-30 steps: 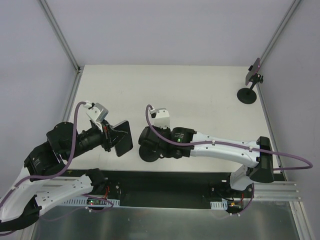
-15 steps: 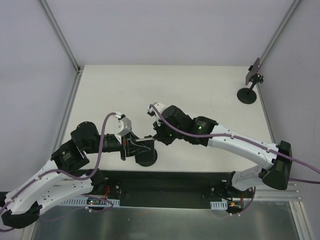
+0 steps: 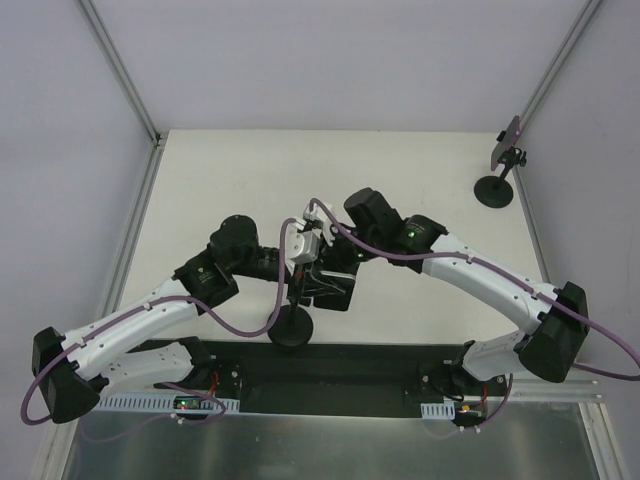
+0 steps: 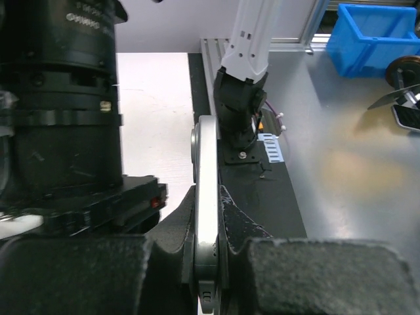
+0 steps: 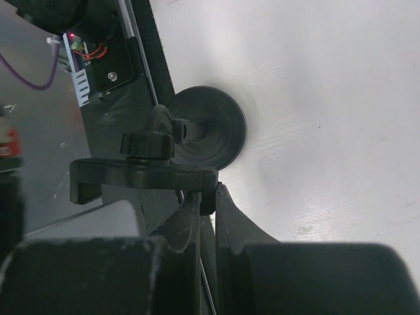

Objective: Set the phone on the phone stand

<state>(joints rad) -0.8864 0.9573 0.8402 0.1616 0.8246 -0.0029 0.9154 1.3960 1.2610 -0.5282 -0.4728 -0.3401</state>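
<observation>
**Clamped phone [image 4: 206,197] beside phone stand [image 5: 207,131]**

A white table [image 3: 400,170] is sitting between pale walls [image 3: 330,60]. The left gripper [image 4: 205,269] is pinching the phone edge-on, long axis running out from its fingers, front-centre. Whether the right gripper [image 5: 207,230] is gripping, I cannot tell.

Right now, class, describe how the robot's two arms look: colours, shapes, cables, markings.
Both the left arm and right arm have slim white links joined by chunky black cylindrical joints. A purple cable loops along each. A small green light glows on the right arm. The end effector fingers are black and grainy.
</observation>
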